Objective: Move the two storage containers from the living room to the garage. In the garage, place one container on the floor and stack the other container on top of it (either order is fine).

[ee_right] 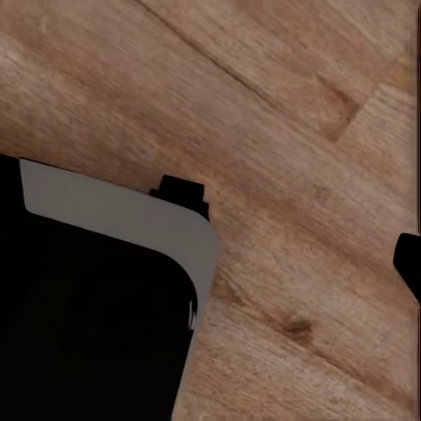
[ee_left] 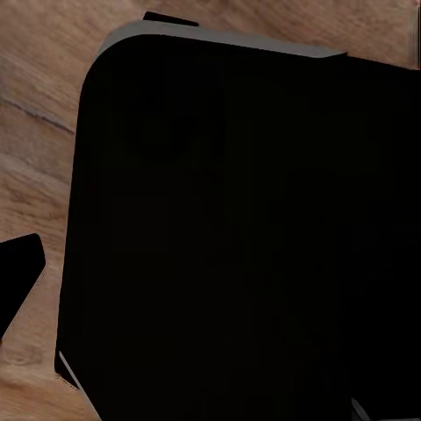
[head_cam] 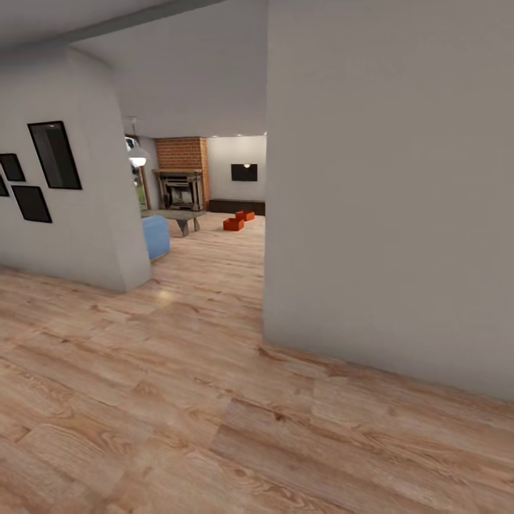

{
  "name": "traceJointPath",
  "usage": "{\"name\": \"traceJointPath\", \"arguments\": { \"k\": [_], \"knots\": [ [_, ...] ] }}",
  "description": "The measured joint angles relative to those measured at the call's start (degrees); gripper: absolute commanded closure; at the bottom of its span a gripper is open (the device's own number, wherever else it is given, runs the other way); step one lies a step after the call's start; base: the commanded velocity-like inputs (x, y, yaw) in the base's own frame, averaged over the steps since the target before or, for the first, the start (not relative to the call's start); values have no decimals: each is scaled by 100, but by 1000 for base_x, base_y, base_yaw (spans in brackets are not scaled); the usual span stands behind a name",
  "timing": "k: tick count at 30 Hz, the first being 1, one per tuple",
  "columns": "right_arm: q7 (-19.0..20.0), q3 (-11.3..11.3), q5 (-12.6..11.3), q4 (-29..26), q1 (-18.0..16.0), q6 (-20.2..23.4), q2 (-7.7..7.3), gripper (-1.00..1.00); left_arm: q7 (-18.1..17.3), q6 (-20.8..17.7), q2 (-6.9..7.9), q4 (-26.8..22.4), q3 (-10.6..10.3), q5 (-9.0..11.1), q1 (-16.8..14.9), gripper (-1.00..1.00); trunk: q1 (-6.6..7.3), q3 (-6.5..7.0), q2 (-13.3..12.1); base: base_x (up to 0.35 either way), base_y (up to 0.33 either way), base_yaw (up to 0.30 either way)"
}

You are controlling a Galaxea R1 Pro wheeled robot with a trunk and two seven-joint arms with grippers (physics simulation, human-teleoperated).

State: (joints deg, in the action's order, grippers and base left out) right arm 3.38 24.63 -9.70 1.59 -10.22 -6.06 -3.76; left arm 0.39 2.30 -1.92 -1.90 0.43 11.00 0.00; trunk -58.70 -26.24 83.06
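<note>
The two storage containers [head_cam: 238, 220] are far off from the robot, at the end of the view down the hall: two small orange-red boxes on the light wood plank floor [head_cam: 178, 400] of the living room, one just behind the other, in front of the long dark low bench [head_cam: 235, 207].

Nearest the robot, plank floor fills the foreground of the head view. Both wrist cameras look down at the same planks, each partly blocked by a black, grey-edged part of the robot's own body; small dark tips show at the frame edges, but whether the fingers of either arm are spread or closed cannot be told, and nothing orange is near them.

Further on, a pale wall corner [head_cam: 265, 285] juts in at the right and hides much of the room beyond. On the left, another wall carries black picture frames [head_cam: 54, 155]. Between them the passage opens onto a blue seat [head_cam: 155, 236] and a grey coffee table [head_cam: 177, 216], then the containers, then the red brick fireplace [head_cam: 181, 171] and a black TV [head_cam: 244, 172] on the white back wall.

The step in hand looks like the approach: the robot is travelling toward the living room, with no pickup begun. The next move calls for driving forward through the gap, keeping clear of the right-hand corner, until the nearer container is within reach of the arms.
</note>
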Motion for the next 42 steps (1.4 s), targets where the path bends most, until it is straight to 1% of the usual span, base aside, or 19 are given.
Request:
{"name": "traceJointPath", "arguments": {
  "k": [7, 10, 11, 12, 13, 14, 15, 17, 19, 24, 36, 42],
  "knots": [
    [0, 10, 11, 0, 0, 4, 3, -100, 1, 0, 2, 0, 0, 0, 0, -100, 0, 0, 0, 325, 0, 0],
    [0, 5, 5, 0, 0, 20, 3, -100, 1, 3, 31, -5, 1, 9, 0, -100, 0, 0, 0, 325, 0, 0],
    [3, -1, -1, 4, 0, 59, 14, -100, 1, 5, 128, -8, 10, 149, 0, -100, 0, 0, 0, 325, 0, 0],
    [4, -2, -2, 5, 0, 66, 18, -100, 1, 5, 152, -8, 7, 202, 0, -100, 0, 0, 0, 325, 0, 0],
    [5, -3, -3, 6, 0, 70, 21, -100, 1, 4, 169, -8, 7, 270, 0, -100, 0, 0, 0, 325, 0, 0],
    [7, -4, -4, 6, 0, 80, 25, -100, 1, 6, 195, -11, 8, 425, 0, -100, 0, 0, 0, 325, 0, 0],
    [7, -5, -5, 7, 0, 83, 26, -100, 1, 6, 206, -12, 7, 500, 0, -100, 0, 0, 0, 325, 0, 0],
    [8, -6, -5, 11, 0, 92, 30, -100, -4, 7, 232, -21, 4, 747, 0, -100, 0, 0, 0, 325, 0, 0],
    [9, -6, -6, 13, 9, 96, 22, -100, -6, 3, 240, -42, 2, 848, 0, -100, 0, 0, 0, 325, 0, 0],
    [4, -6, -6, 16, 138, 98, 16, -100, -7, -1, 244, -71, 0, 931, 0, -100, 0, 0, 0, 325, 0, 0],
    [3, -8, -11, 11, 315, 153, 10, -100, -7, -25, 244, -78, -1, 953, 0, -100, 0, 0, 0, 325, 0, 4],
    [1, -13, -5, 8, 317, 120, 7, -100, -7, -11, 237, -78, -6, 950, 0, -100, 0, 6, 0, 325, 0, 192]
  ]
}}
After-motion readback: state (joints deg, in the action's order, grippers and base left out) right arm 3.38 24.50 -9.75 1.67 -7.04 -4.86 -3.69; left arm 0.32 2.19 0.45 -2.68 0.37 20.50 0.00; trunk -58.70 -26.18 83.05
